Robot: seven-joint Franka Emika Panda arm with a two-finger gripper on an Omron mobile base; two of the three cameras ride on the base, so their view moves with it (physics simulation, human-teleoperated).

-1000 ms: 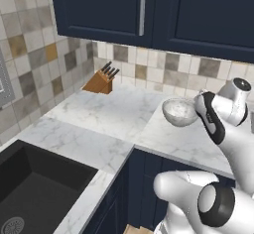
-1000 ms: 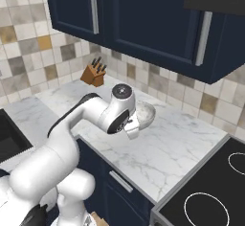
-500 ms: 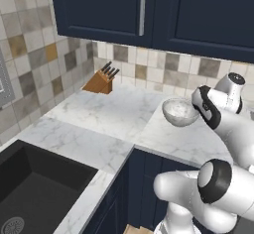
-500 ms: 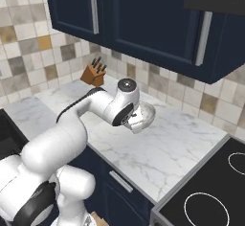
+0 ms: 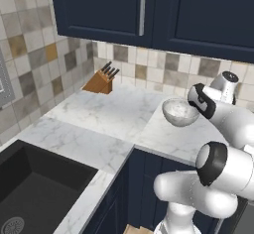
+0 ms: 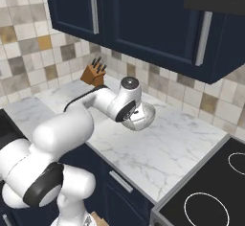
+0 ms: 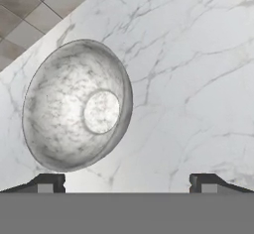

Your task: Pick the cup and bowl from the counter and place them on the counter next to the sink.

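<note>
The wide, grey-white speckled, stone-like bowl [image 7: 77, 105] sits upright on the white marble worktop [image 7: 198, 79] just below the spread, empty tool [image 7: 127, 182], probably heavy, rigid and slick, best pinched across its thin rim.

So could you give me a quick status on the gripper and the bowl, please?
Gripper open, above the bowl, holding nothing. Bowl upright on the counter. Nothing in the way.
</note>
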